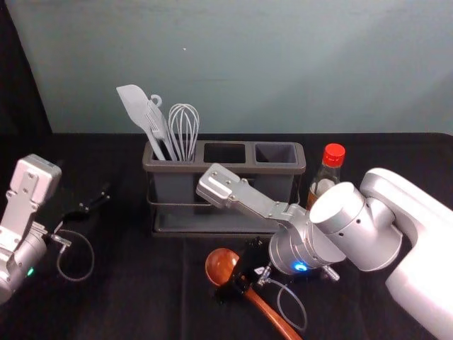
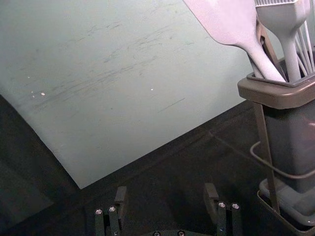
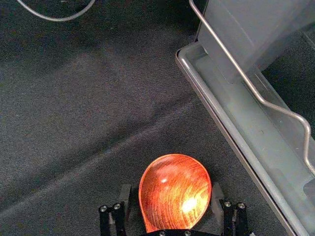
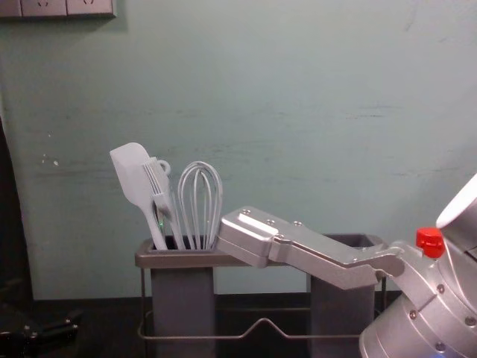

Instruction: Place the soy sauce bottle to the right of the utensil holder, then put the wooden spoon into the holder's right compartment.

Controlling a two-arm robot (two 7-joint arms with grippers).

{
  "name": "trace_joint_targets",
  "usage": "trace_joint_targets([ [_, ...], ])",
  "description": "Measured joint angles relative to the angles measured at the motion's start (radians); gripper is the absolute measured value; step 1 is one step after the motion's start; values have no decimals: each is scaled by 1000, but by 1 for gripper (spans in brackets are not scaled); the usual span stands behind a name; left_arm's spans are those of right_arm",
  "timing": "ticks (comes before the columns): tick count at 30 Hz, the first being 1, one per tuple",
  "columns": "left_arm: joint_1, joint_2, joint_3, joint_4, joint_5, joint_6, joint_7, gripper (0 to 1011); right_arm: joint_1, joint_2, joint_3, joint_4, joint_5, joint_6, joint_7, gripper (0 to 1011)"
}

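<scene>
Black tabletop, wooden spoon has its bowl between the right hand's wide-spread fingers; left hand, also wide, sits well apart.

Right gripper: utensil holder blocks ahead, soy sauce bottle ahead-right. Free cloth leftward, up to left gripper.

This looks like a robotics lab set up as a mock kitchen: a left robot arm and right robot arm flank a utensil holder on black cloth, before a scuffed grey-green wall, with wall sockets at the chest view's upper left.
</scene>
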Motion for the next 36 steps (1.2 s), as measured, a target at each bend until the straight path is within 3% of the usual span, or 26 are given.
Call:
trace_joint_targets([
  [8, 0, 0, 0, 0, 0, 0, 0, 1011, 1, 1, 0, -1, 1, 1, 0, 847],
  [22, 0, 0, 0, 0, 0, 0, 0, 1012, 0, 3, -1, -5, 0, -2, -1, 840],
  [29, 0, 0, 0, 0, 0, 0, 0, 1011, -49, 40, 10, -113, -45, -98, -38, 840],
  [34, 0, 0, 0, 0, 0, 0, 0, 1011, -95, 63, 56, -180, -52, -162, -65, 840],
  [36, 0, 0, 0, 0, 0, 0, 0, 1012, -124, 82, 90, -213, -41, -225, -64, 840],
])
